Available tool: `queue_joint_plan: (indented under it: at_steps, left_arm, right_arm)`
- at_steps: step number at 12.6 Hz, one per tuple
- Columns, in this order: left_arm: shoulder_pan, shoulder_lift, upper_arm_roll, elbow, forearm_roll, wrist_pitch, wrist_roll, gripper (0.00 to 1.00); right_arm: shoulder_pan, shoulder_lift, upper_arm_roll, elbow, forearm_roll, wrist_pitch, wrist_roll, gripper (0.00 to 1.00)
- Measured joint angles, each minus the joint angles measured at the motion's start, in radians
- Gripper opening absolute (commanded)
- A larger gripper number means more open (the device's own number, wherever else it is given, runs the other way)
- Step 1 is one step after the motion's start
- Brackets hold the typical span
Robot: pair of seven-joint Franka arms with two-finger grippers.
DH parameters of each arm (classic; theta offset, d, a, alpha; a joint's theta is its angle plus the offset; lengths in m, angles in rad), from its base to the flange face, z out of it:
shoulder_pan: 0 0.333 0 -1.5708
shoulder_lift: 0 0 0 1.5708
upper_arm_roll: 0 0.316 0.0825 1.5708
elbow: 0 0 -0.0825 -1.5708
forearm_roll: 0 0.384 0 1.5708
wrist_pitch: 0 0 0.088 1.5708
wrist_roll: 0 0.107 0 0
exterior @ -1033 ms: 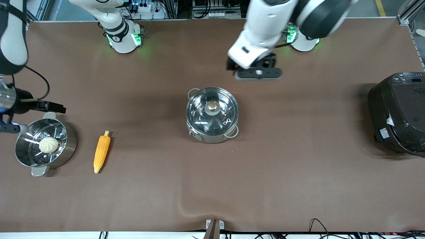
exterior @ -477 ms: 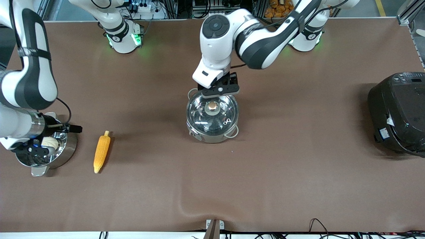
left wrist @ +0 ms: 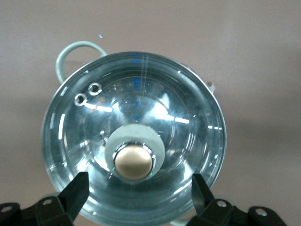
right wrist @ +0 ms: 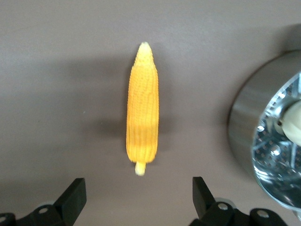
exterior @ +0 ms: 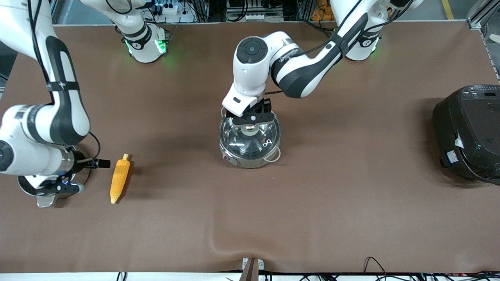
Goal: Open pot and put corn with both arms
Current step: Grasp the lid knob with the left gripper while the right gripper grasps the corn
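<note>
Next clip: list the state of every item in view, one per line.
Round shiny steel pot: lid on.
Clear glass lid: seated, knob ungripped.
Yellow-orange corn cob: lying on table, untouched.
Steel steamer pot: uncovered, something pale inside.
Black rice cooker: closed.
Left end effector: open, above lid knob.
Right end effector: open above corn.
</note>
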Motion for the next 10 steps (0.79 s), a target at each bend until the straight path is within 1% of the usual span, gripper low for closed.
queue_joint_plan:
  at_steps: [3,4,8,10]
  left_arm:
    - [-0.026,0.052,0.055,0.000,0.003,0.040,0.000,0.86]
    - [-0.033,0.058,0.064,0.001,0.009,0.044,0.000,0.82]
    - [-0.042,0.059,0.066,0.013,0.014,0.045,0.000,0.78]
    - [-0.048,0.059,0.066,0.016,0.014,0.045,0.000,0.77]
  right_arm:
    - [0.012,0.068,0.001,-0.011,0.000,0.083,0.000,1.00]
    - [0.012,0.083,0.001,-0.017,0.000,0.107,0.000,1.00]
    - [0.007,0.119,-0.006,-0.080,-0.001,0.252,-0.027,1.00]
    - [-0.009,0.134,-0.009,-0.095,-0.001,0.301,-0.058,1.00]
